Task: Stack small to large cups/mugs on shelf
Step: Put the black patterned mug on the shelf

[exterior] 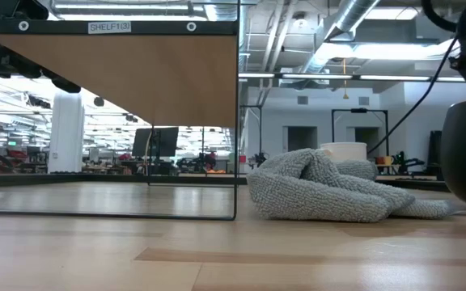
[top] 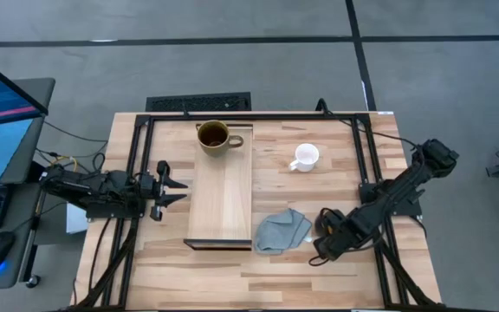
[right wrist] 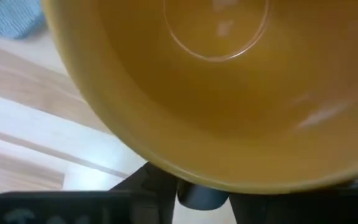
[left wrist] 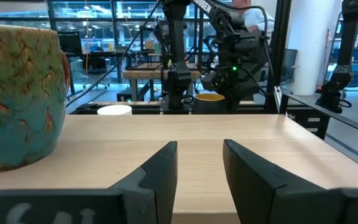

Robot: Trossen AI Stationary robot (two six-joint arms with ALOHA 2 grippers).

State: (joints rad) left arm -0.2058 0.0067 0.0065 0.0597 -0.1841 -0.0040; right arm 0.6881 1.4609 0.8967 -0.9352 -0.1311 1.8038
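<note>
The bench (top: 319, 269) carries one shelf (top: 222, 204), a long pale wood board with a dark front edge, lying lengthwise between the two arms. On its far end stands the brown-olive mug (top: 214, 136), upright, its dark inside showing nothing in it; the left wrist view shows its side mottled teal and rust. One grey cloth (top: 281, 230) lies crumpled just beside the shelf's near right corner. Right of the cloth, the black mug (top: 329, 222) sits at the right pincer (top: 336, 232); its yellow-orange inside is bare, and whether the pincer is clenched on it I cannot tell. The small white mug (top: 305, 157) stands alone on the bench, near the far edge. Three mugs in all. The left pincer (top: 176, 187) hangs released at the shelf's left edge.
</note>
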